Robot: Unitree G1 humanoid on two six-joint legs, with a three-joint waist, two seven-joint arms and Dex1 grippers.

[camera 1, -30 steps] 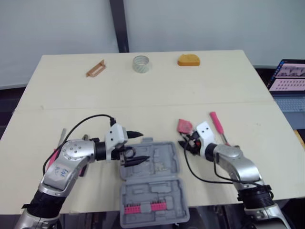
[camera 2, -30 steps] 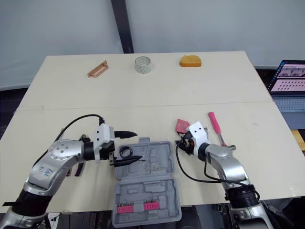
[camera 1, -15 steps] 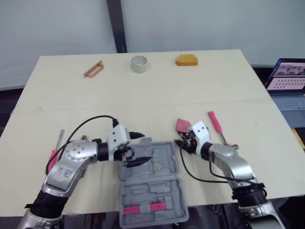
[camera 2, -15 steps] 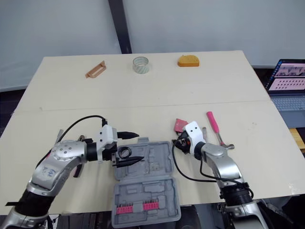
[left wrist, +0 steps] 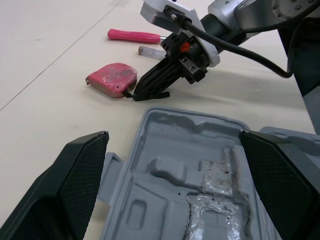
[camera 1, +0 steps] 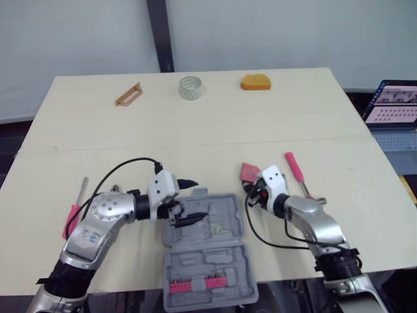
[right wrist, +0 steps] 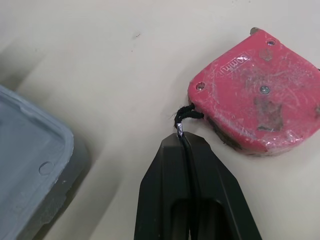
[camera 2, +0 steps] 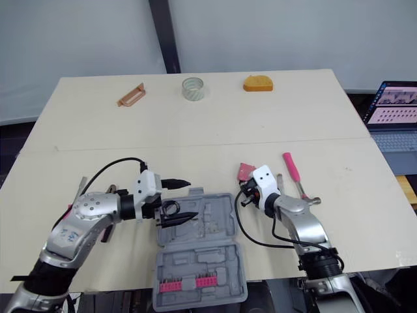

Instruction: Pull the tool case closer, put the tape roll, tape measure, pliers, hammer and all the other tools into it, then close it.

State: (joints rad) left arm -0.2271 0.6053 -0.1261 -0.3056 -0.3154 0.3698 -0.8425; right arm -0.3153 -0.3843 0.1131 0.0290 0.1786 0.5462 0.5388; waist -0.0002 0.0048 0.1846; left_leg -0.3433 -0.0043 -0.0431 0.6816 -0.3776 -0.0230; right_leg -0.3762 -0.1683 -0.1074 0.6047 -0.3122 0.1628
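Note:
The grey tool case (camera 1: pixel 229 222) lies open at the table's near edge, with pink bits in its front half. My left gripper (camera 1: pixel 194 201) hovers open over the case's left rear corner, its fingers (left wrist: pixel 75 185) wide apart and holding nothing. A red tape measure (right wrist: pixel 255 95) lies just right of the case. My right gripper (right wrist: pixel 184 142) is shut on the thin black cord (right wrist: pixel 184 116) that hangs from it. The pink-handled hammer (camera 1: pixel 296 173) lies to the right of that arm. The tape roll (camera 1: pixel 190 87) stands at the far edge.
An orange block (camera 1: pixel 256 81) and a brown wooden piece (camera 1: pixel 128 93) sit at the far edge beside the roll. A pink-handled tool (camera 1: pixel 73 210) lies left of my left arm. A laptop (camera 1: pixel 394 104) stands off the table's right side.
My right gripper's fingers have closed onto the tape measure's cord. The left gripper stays open over the case. The picture has shifted slightly.

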